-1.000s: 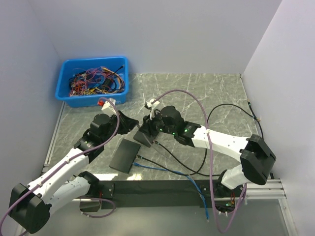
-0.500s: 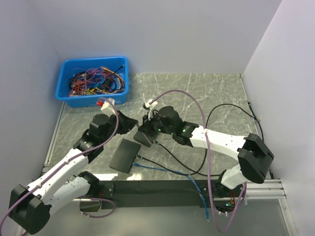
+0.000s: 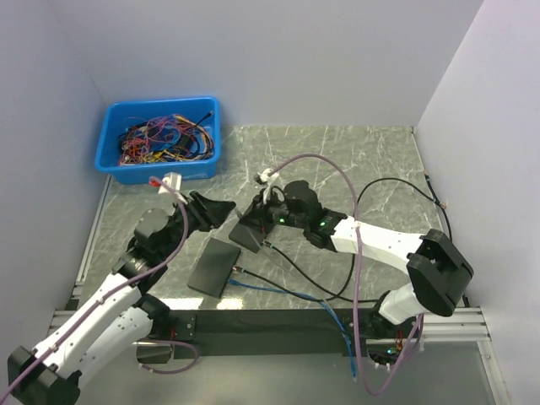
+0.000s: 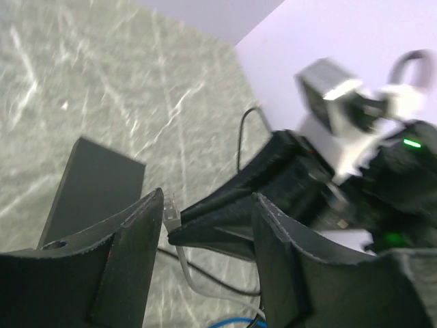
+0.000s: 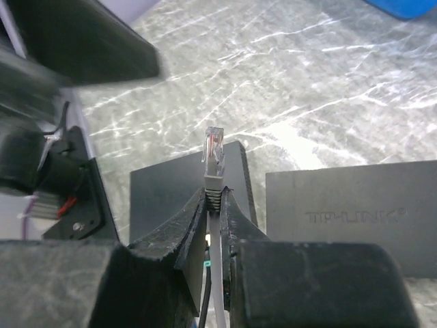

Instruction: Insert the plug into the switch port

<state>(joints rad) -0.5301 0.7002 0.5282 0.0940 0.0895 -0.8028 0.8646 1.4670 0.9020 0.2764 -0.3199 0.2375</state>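
Observation:
A clear plug (image 5: 214,152) with a grey boot sticks up from my right gripper (image 5: 214,195), which is shut on the boot, the grey cable trailing down between the fingers. Behind it lie two black boxes: a plain switch (image 5: 179,197) and a TP-LINK one (image 5: 355,205); no port shows. From the left wrist view the same plug (image 4: 171,209) shows at the tip of the right fingers (image 4: 225,225). My left gripper (image 4: 208,199) stands open beside them, holding nothing. Seen from above, the left gripper (image 3: 219,208) faces the right gripper (image 3: 255,222) over the switches (image 3: 214,266).
A blue bin (image 3: 160,139) full of coloured wires stands at the back left. Black cables (image 3: 396,190) and a blue cable (image 3: 270,289) loop over the marble table (image 3: 337,152) near the right arm. White walls close in on both sides.
My left gripper has opened and its arm has risen a little. My right gripper has shut on the plug's boot and holds it near the switches.

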